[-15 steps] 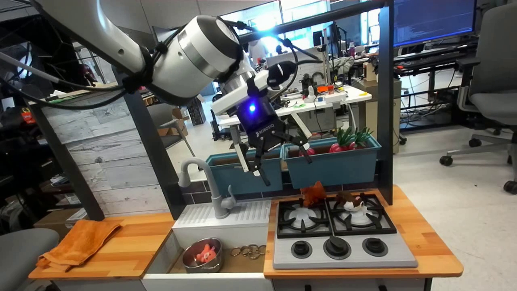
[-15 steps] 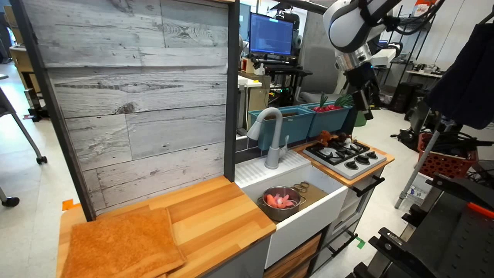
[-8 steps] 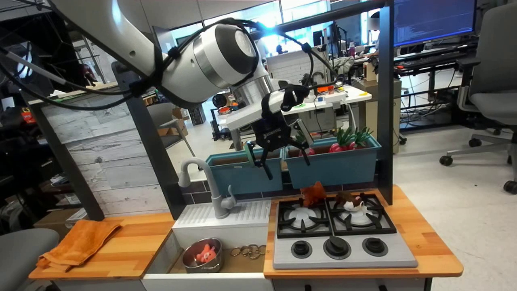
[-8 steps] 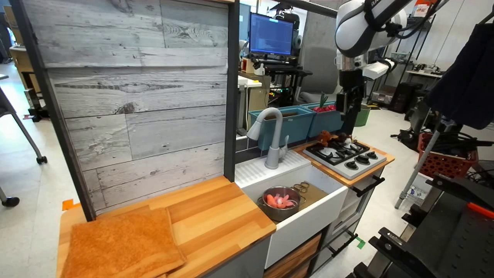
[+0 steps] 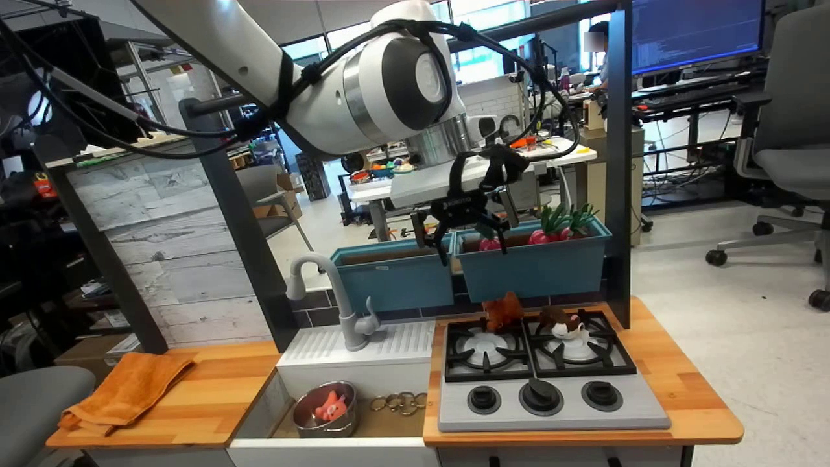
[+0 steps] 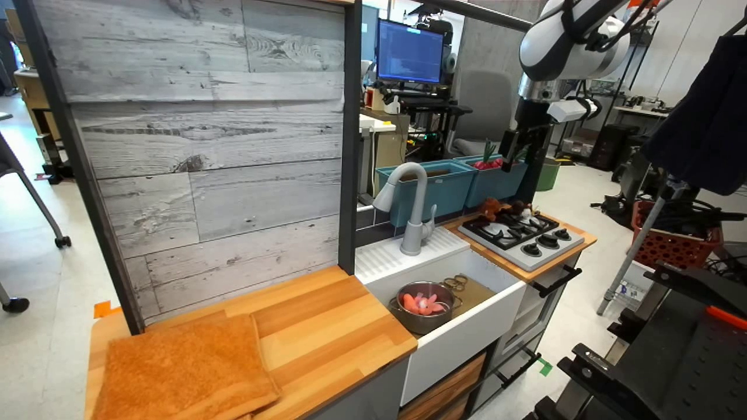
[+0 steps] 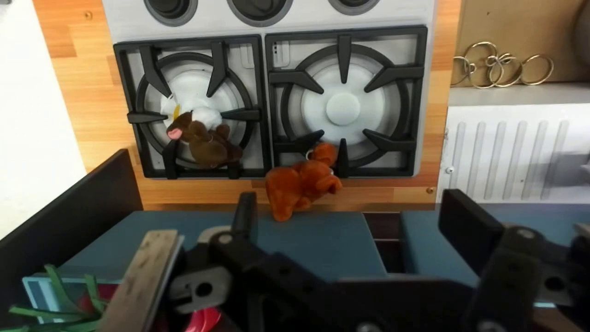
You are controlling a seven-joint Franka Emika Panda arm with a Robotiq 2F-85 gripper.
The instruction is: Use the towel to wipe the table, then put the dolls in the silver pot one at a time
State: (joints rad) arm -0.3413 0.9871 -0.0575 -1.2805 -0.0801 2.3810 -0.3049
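High at far side, gripper [image 5: 474, 257] spread, nothing held. Doll-loading seems in hand: pink doll [image 6: 424, 304] in pot [image 6: 422, 324]. Next likely: descend to orange doll [image 7: 302, 179], far edge of stove [image 5: 499, 416].

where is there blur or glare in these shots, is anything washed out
Wrist view: the gripper is soft toward the bottom edge, while the orange doll and burner look fairly clear; the floor at left washes out to near white. In an exterior view, the windows are blown out; in an exterior view, the towel shows no glare.
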